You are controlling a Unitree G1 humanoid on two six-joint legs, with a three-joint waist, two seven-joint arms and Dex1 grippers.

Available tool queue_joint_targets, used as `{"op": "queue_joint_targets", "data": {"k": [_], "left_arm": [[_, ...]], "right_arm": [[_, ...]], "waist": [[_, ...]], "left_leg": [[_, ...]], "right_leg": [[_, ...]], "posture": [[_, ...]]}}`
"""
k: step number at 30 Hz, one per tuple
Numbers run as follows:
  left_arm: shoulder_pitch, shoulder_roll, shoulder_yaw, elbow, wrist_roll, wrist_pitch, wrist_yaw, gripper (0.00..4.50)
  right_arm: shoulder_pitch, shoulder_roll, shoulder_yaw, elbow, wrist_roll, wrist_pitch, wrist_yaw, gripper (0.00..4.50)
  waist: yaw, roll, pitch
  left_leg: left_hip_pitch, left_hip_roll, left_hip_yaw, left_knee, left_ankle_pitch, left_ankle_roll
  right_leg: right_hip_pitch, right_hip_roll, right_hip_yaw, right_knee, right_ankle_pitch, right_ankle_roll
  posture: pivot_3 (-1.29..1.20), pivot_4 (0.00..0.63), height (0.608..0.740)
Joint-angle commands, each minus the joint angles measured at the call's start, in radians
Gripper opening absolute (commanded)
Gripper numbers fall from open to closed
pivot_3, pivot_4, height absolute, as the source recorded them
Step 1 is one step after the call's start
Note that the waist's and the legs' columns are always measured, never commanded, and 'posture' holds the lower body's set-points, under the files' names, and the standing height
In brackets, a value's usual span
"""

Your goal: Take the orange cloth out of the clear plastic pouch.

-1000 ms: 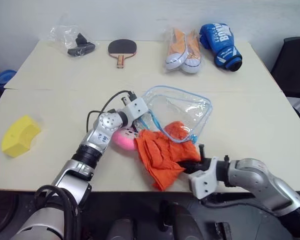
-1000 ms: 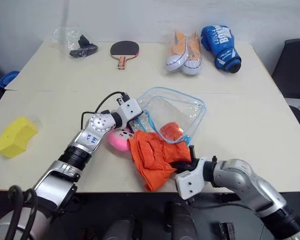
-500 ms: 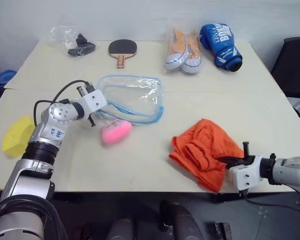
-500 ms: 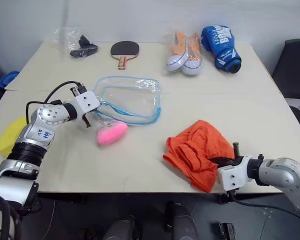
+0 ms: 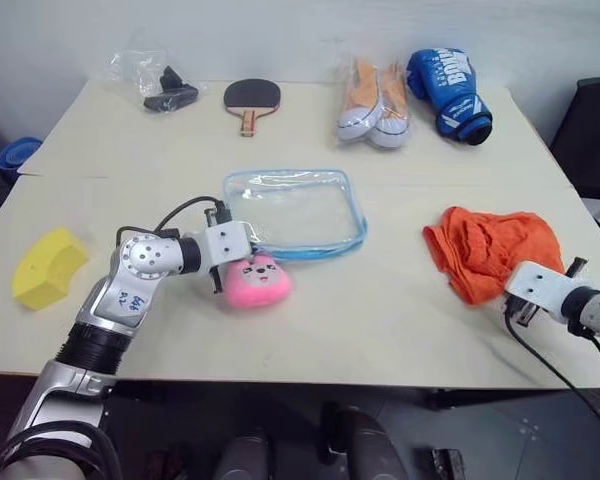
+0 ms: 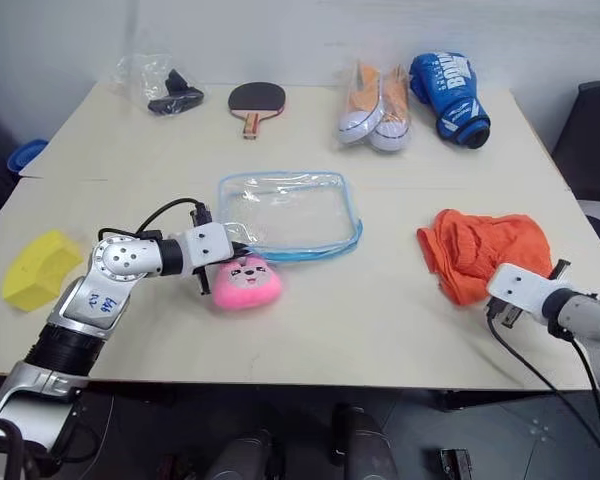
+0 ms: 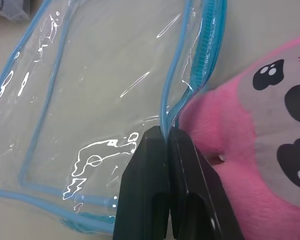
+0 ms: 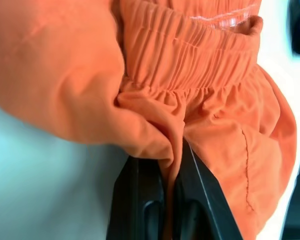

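The clear plastic pouch [image 5: 295, 212], blue-edged and empty, lies flat in the middle of the table. Its pink plush animal-face charm [image 5: 257, 283] rests at its near left corner. My left gripper [image 7: 166, 134] is shut on the pouch's blue edge [image 7: 165, 100] right beside the charm [image 7: 250, 150]. The orange cloth [image 5: 490, 245] lies crumpled on the table near the right edge, well apart from the pouch. My right gripper [image 8: 171, 165] is shut on a fold of the cloth [image 8: 205, 75] at its near side.
Along the far edge sit a thin clear bag with black items [image 5: 155, 85], a table-tennis paddle [image 5: 250, 97], wrapped orange-and-white shoes [image 5: 372, 100] and a blue boxing glove [image 5: 448, 90]. A yellow block [image 5: 45, 267] lies at the near left. A black chair [image 5: 592, 140] stands beyond the right edge.
The orange cloth has come fully out of the pouch and travelled right with my right gripper. My left gripper pulled the pouch away from it; the pouch now lies flat and empty.
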Motion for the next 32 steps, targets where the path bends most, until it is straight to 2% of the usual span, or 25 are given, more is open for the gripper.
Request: {"op": "queue_joint_targets", "data": {"k": [1,2,7,8,12,16,19,21,24,28,32], "left_arm": [[0.014,0.035,0.041,-0.039,-0.039,-0.039,-0.047,0.0],[0.021,0.041,0.043,-0.041,-0.046,-0.039,-0.061,0.0],[0.036,0.045,0.059,-0.059,-0.078,-0.027,-0.101,0.0],[0.035,0.043,0.065,-0.061,-0.088,-0.018,-0.106,0.48],[0.058,0.064,0.083,-0.112,-0.143,-0.008,-0.166,1.59],[0.078,0.054,0.185,-0.191,-0.268,0.118,-0.144,2.83],[0.098,0.079,0.318,-0.263,-0.448,0.333,-0.147,3.73],[0.157,0.149,0.441,-0.311,-0.605,0.516,-0.201,3.73],[0.252,0.252,0.567,-0.356,-0.742,0.68,-0.265,3.73],[0.391,0.361,0.709,-0.257,-0.747,0.692,-0.361,3.73],[0.438,0.388,0.714,-0.196,-0.696,0.612,-0.375,3.73]], "right_arm": [[0.046,0.015,-0.099,-0.101,0.066,0.162,-0.009,0.01],[0.06,0.018,-0.112,-0.126,0.078,0.178,-0.003,0.01],[0.096,0.011,-0.137,-0.198,0.088,0.228,0.014,1.38],[0.102,0.009,-0.14,-0.208,0.087,0.228,0.017,1.8],[0.138,-0.01,-0.176,-0.281,0.113,0.251,0.057,3.18],[0.209,-0.031,-0.294,-0.42,0.245,0.399,0.185,4.48],[0.267,-0.046,-0.445,-0.495,0.383,0.59,0.284,4.5],[0.331,-0.065,-0.571,-0.495,0.454,0.711,0.369,4.5],[0.405,-0.077,-0.695,-0.473,0.501,0.799,0.442,4.5],[0.437,-0.067,-0.79,-0.424,0.512,0.868,0.433,4.5],[0.444,-0.05,-0.789,-0.434,0.529,0.884,0.429,4.5]], "waist": [[0.0,0.0,0.0],[0.0,0.0,0.0],[-0.001,0.0,0.0],[-0.001,0.0,0.0],[-0.001,0.0,0.0],[0.0,0.001,0.0],[0.0,0.001,0.001],[-0.002,0.001,0.0],[-0.006,0.001,0.001],[-0.004,0.001,0.001],[-0.002,0.002,0.001]], "left_leg": [[0.0,0.0,0.0,0.0,0.0,0.0],[0.0,0.0,0.0,0.0,0.0,0.0],[0.0,0.0,0.0,0.0,0.0,0.0],[0.0,0.0,0.0,0.0,0.0,0.0],[0.0,0.0,0.0,0.0,0.0,0.0],[0.0,0.0,0.0,-0.001,0.0,0.0],[0.0,0.0,-0.001,0.0,-0.001,0.001],[-0.001,0.001,-0.001,-0.001,-0.001,0.001],[0.0,0.002,-0.001,-0.003,-0.002,0.001],[0.001,0.001,-0.001,-0.001,-0.003,0.002],[0.001,0.001,-0.001,-0.002,-0.003,0.002]], "right_leg": [[0.0,0.0,0.0,0.0,0.0,0.0],[0.0,0.0,0.0,0.0,0.0,0.0],[0.0,0.0,0.0,0.0,0.0,0.0],[0.0,0.0,0.0,0.0,0.0,0.0],[0.0,0.0,0.0,0.0,0.0,0.0],[0.0,0.0,0.0,0.0,0.0,0.0],[0.0,0.0,0.0,0.0,0.0,0.0],[0.0,0.001,0.0,-0.001,0.0,0.0],[0.0,0.002,0.0,0.0,0.0,-0.001],[0.001,0.002,0.0,-0.004,-0.001,-0.001],[0.001,0.002,0.0,-0.003,-0.002,-0.002]], "posture": [[0.0,0.15,0.74],[0.0,0.15,0.74],[0.0,0.15,0.74],[0.0,0.15,0.74],[0.0,0.15,0.74],[0.0,0.15,0.74],[0.0,0.15,0.74],[0.0,0.15,0.74],[0.0,0.15,0.74],[0.0,0.15,0.74],[0.0,0.15,0.74]]}}
